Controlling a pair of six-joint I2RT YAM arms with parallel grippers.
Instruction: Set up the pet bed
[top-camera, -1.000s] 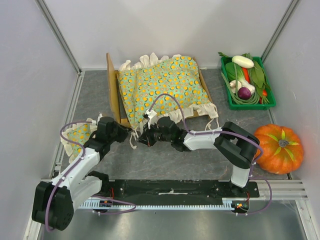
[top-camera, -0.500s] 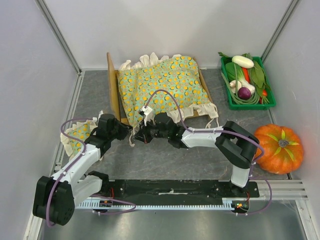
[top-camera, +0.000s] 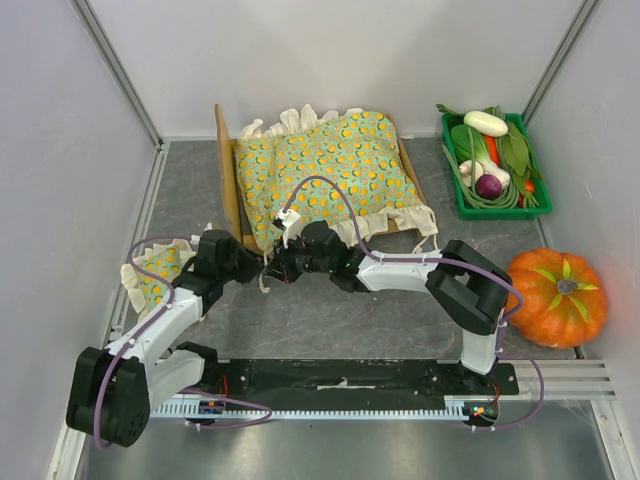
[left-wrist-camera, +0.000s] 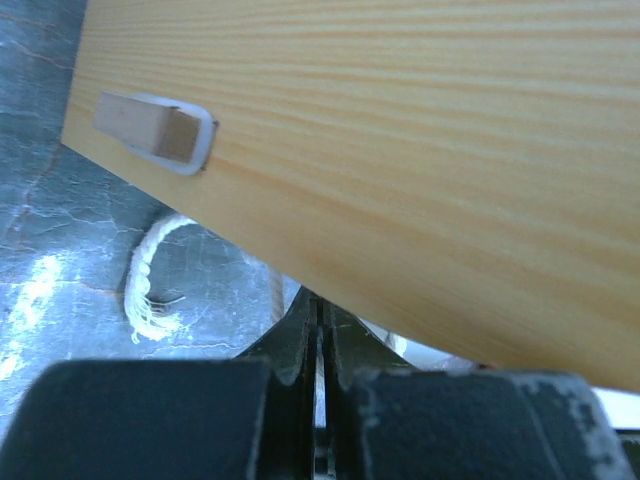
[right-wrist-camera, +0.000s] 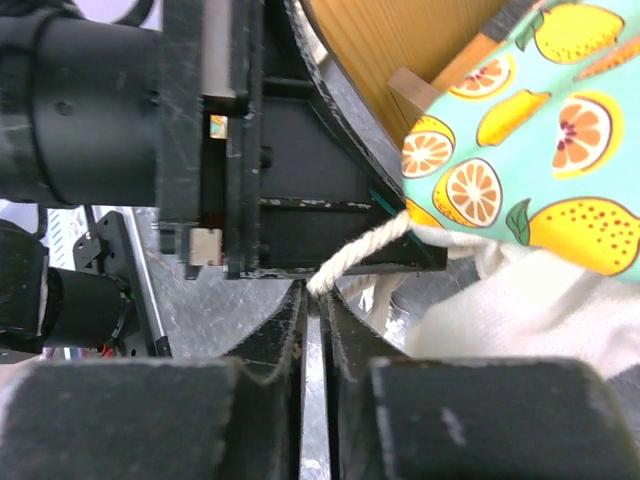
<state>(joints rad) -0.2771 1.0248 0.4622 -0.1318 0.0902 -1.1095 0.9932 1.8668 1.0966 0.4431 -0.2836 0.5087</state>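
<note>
Right gripper (right-wrist-camera: 315, 300) shows only a hairline slit between its fingers, and a white cord (right-wrist-camera: 365, 245) runs down to their tips (pinched or merely touching, I cannot tell). Just beyond, black machine parts fill the upper left of the wrist view, too close to identify. At right lies the cushion (right-wrist-camera: 540, 130) with its white frill. Above it is a slice of the bed (right-wrist-camera: 400, 40), cut off by the top edge.

Left gripper (left-wrist-camera: 318, 305) is clenched, fingers pressed together; whether anything is caught between them is hidden. A frayed cord end (left-wrist-camera: 145, 275) curls on the table (left-wrist-camera: 60, 260) at lower left. The bed's wooden side (left-wrist-camera: 400, 150) fills most of that view, a small peg (left-wrist-camera: 155, 130) jutting from it.

From above, both grippers meet at the bed's lower-left corner, mid-frame (tips too small to read). The bed (top-camera: 226, 170) sits upper middle, its base buried under the cushion (top-camera: 330, 170). A pillow (top-camera: 158, 272) is half hidden behind the left arm. A crate (top-camera: 500, 212) and pumpkin (top-camera: 555, 295) stand at right.
</note>
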